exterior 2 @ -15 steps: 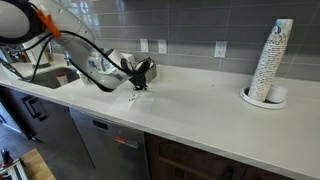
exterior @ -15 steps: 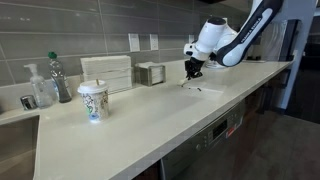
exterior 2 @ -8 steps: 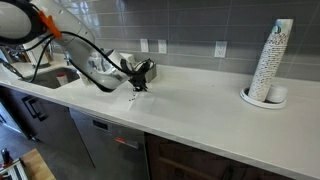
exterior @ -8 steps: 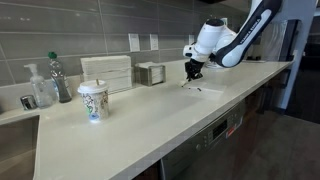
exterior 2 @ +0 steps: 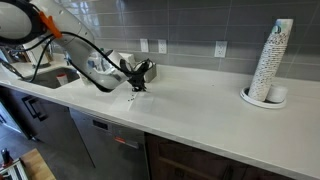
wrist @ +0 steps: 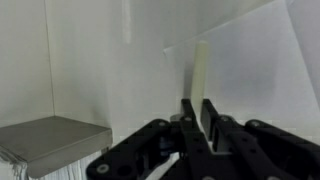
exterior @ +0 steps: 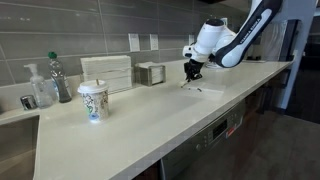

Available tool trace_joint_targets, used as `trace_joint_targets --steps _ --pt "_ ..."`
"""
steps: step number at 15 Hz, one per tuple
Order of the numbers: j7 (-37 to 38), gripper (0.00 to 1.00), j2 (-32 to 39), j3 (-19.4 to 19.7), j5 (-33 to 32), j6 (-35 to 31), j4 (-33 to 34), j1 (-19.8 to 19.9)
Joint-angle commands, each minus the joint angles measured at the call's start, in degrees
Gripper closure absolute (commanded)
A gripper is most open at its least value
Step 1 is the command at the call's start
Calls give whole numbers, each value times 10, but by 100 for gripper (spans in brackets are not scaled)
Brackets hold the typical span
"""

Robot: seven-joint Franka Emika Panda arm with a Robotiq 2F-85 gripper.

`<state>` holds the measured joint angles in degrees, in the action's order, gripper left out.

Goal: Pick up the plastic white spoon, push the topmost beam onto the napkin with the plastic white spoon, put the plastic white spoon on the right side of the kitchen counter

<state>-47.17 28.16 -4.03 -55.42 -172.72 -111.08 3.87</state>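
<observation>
Looking through the wrist view, the gripper (wrist: 197, 110) was clamped tight on the plastic white spoon (wrist: 201, 70). Its long axis ran straight out ahead of the fingers, low over the kitchen counter (exterior: 150, 120), far end by the napkin (wrist: 255, 75).

Level: both exterior views are evenly, moderately lit; the wrist view is washed out brighter.
Source: light is thrown from above, and a soft sheen is left on the grey wall tiles (exterior: 90, 30).
Shadows: a small faint shadow is cast on the kitchen counter (exterior: 150, 120) beneath the gripper (exterior: 192, 76); the cabinet fronts (exterior 2: 200, 160) are left dim.
Sharpness: all views are rendered coarse and soft.
Contrast: in the wrist view the plastic white spoon (wrist: 201, 75), pinched by blurred dark fingers (wrist: 186, 112), is barely separated from the pale background.
</observation>
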Motion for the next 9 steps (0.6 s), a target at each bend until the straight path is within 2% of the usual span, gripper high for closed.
trace_joint_targets --steps 1,9 --pt "-53 97 -8 -37 28 2 -24 34" --pt "-173 97 -12 -140 80 -13 -53 133"
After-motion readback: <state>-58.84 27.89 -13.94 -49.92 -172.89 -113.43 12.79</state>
